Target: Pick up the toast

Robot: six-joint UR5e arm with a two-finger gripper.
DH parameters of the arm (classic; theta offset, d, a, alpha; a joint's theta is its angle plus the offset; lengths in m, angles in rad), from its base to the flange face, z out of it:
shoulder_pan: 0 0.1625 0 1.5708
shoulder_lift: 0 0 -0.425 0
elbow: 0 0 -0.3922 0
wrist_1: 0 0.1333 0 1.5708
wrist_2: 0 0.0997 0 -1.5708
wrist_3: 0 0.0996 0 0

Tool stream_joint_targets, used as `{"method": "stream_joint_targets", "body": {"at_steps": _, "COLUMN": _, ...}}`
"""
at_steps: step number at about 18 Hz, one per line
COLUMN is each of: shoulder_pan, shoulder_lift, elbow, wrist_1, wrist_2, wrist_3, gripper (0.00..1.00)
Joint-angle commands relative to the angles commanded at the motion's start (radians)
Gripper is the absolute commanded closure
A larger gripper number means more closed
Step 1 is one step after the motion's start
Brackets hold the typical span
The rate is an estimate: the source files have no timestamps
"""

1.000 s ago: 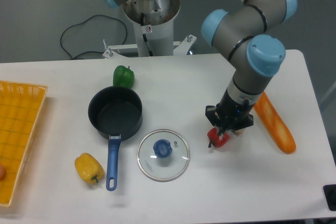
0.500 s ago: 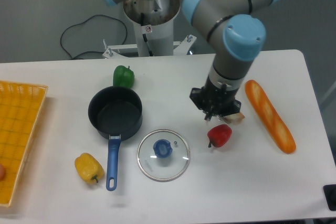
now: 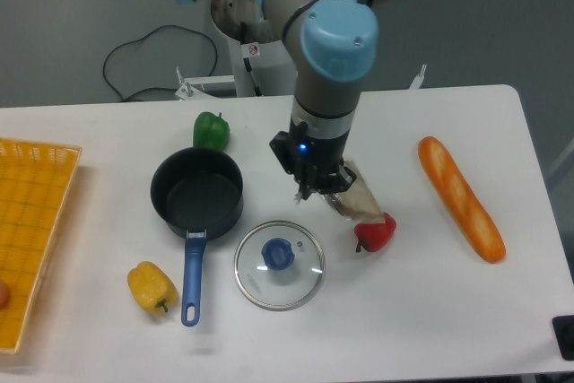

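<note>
The robot's black two-finger gripper (image 3: pixel 320 190) is pinching the flat tan slice of toast in clear plastic wrap (image 3: pixel 357 201), and the toast sticks out to the right of it, tilted, just above the small red pepper (image 3: pixel 375 232) on the white table (image 3: pixel 430 311). Near it lie a round glass lid with a blue knob (image 3: pixel 279 264), a black pot with a blue handle (image 3: pixel 196 193), a green pepper (image 3: pixel 211 130), a yellow pepper (image 3: pixel 150 287) and a long orange baguette (image 3: pixel 460 197). A yellow basket (image 3: pixel 31 221) sits at the left edge.
</note>
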Motion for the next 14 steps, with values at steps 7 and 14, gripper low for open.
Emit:
{"method": "stream_joint_targets", "body": {"at_steps": 7, "shoulder_pan": -0.094, "shoulder_lift": -0.001, "elbow": -0.006, "wrist_1": 0.011, "wrist_2": 0.000, "wrist_3": 0.044, "gripper": 1.00}}
{"method": "stream_joint_targets", "body": {"at_steps": 14, "shoulder_pan": -0.107, "shoulder_lift": 0.006, "elbow": -0.046, "wrist_1": 0.011, "wrist_2": -0.003, "wrist_3": 0.035, "gripper": 0.99}}
